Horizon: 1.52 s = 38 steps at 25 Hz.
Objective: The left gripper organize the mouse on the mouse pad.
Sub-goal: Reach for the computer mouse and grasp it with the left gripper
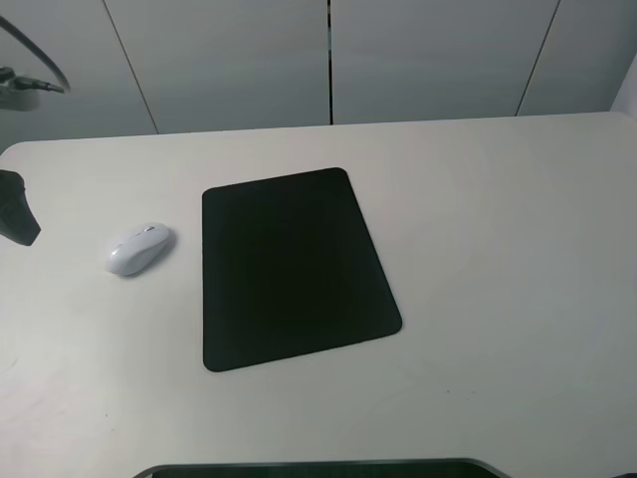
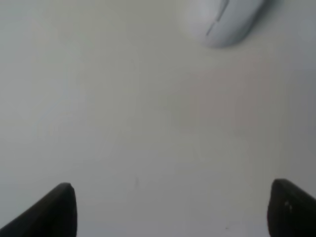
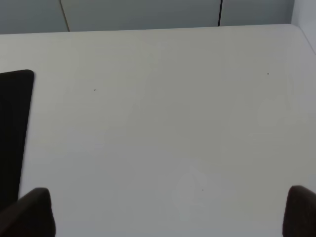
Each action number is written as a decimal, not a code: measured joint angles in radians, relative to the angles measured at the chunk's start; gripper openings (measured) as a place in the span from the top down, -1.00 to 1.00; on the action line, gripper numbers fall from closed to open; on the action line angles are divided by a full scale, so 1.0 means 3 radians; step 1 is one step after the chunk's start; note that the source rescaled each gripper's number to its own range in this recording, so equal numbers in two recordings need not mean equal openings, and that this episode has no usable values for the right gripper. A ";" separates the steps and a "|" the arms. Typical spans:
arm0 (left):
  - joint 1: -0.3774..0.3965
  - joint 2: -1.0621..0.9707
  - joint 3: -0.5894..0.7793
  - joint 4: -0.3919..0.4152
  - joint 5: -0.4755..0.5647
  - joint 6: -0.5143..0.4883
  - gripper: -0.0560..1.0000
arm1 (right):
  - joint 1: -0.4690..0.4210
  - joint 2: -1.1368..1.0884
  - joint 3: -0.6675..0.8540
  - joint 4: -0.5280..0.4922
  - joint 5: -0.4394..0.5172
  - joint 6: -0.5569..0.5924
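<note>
1. The mouse point(image 1: 139, 248) lies on the bare table point(image 1: 498, 249), left of centre in the high view. It is just beside the mouse pad's left edge without touching it, and its wheel end is angled toward the upper right.
2. The mouse pad point(image 1: 294, 269) lies flat in the middle of the frame, turned slightly.
3. The left gripper point(image 2: 170, 212) has its fingers spread wide and grips nothing. In the high view it is a dark shape at the left edge, apart from the mouse.
4. The right gripper point(image 3: 165, 215) is also spread wide and empty, above bare table beside the pad's corner.
5. Pale wall panels point(image 1: 229, 60) cross the top of the frame.
</note>
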 joint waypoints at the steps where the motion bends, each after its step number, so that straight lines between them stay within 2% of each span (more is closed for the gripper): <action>1: -0.0045 0.0091 -0.0053 0.0000 -0.0006 0.0050 -0.91 | 0.0000 0.0000 0.0000 0.0000 0.0000 0.0000; 5: -0.0176 0.0454 -0.0162 0.0197 -0.0068 0.0150 -0.91 | 0.0000 0.0000 0.0000 0.0000 0.0000 0.0000; 10: -0.0190 0.0784 -0.0167 0.0381 -0.0204 0.0220 -0.91 | 0.0000 0.0000 0.0000 0.0000 0.0000 0.0000; 14: -0.0190 0.1013 -0.0196 0.0383 -0.0422 0.0227 -0.91 | 0.0000 0.0000 0.0000 0.0000 0.0000 0.0000; 26: -0.0215 0.1571 -0.0517 0.0341 -0.0667 0.0248 -0.91 | 0.0000 0.0000 0.0000 0.0000 0.0000 0.0000; 32: -0.0314 0.1745 -0.0604 0.0111 -0.0682 0.0549 -0.91 | 0.0000 0.0000 0.0000 0.0000 0.0000 0.0000; 38: -0.0341 0.1848 -0.0710 0.0074 -0.0703 0.0633 -0.91 | 0.0000 0.0000 0.0000 0.0000 0.0000 0.0000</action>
